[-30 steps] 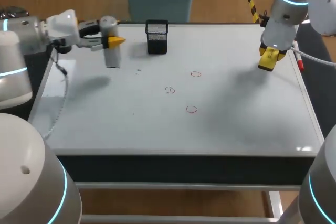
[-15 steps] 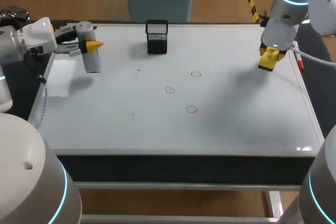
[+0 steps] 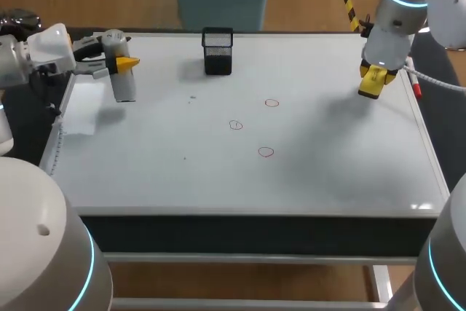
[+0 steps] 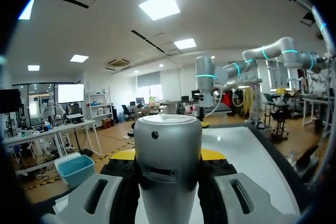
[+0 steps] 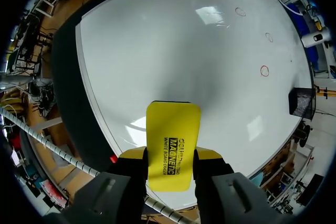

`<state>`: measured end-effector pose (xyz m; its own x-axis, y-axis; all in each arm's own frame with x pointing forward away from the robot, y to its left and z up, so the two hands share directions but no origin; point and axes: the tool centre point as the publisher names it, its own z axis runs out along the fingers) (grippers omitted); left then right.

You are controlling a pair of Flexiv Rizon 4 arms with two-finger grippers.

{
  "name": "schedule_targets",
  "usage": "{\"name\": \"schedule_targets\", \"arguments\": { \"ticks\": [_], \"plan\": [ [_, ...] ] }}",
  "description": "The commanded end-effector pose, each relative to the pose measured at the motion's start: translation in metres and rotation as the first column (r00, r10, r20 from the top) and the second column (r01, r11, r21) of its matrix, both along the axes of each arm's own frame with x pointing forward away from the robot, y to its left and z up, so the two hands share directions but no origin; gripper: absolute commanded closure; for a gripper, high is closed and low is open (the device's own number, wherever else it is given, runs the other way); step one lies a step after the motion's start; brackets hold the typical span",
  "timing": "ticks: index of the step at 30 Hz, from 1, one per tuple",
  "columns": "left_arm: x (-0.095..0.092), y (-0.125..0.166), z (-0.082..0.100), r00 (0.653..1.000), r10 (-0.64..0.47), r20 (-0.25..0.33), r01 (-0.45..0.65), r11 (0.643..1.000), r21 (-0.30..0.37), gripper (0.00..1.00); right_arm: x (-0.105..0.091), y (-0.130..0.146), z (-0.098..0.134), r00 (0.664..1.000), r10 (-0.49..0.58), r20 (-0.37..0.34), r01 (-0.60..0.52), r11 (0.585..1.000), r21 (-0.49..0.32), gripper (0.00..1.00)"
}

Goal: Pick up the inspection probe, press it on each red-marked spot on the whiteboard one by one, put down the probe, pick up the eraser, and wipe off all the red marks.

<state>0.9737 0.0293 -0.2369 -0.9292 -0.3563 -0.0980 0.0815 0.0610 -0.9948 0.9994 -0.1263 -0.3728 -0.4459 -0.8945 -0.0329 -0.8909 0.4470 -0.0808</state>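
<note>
Plainly a robotics lab or test bench rather than a home, shop or office. Shown by two grey industrial arms with glowing cyan rings, the left arm (image 3: 44, 47) and the right arm (image 3: 400, 12), coming in over a bench topped by a metal-rimmed whiteboard (image 3: 218, 180). Laid out as for a trial: three small red marks (image 3: 266, 152) on the board, a black mesh holder (image 3: 218, 51) near its far edge, a grey inspection probe (image 3: 125, 87) and a yellow eraser (image 5: 172, 145) carried by the arms.
</note>
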Motion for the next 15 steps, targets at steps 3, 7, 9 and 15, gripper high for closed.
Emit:
{"name": "schedule_targets", "arguments": {
  "ticks": [3,7,9,15],
  "plan": [
    [-0.001,0.0,0.001,1.0,0.002,0.001,-0.002,1.0,0.0,1.0,0.0,0.0,0.001,1.0,0.002,-0.001,-0.002,1.0,-0.005,1.0],
    [-0.001,0.0,0.001,1.0,0.002,0.001,-0.002,1.0,0.0,1.0,-0.011,0.029,0.003,0.998,0.064,0.015,-0.063,0.998,-0.03,1.0],
    [-0.001,0.0,0.001,1.0,0.002,0.001,-0.002,1.0,0.0,1.0,-0.019,0.048,0.001,0.996,0.082,0.017,-0.082,0.996,-0.034,1.0],
    [-0.001,0.0,0.001,1.0,0.002,0.001,-0.002,1.0,0.0,1.0,-0.038,0.108,-0.001,0.99,0.142,0.024,-0.141,0.99,-0.016,1.0]
  ]
}}
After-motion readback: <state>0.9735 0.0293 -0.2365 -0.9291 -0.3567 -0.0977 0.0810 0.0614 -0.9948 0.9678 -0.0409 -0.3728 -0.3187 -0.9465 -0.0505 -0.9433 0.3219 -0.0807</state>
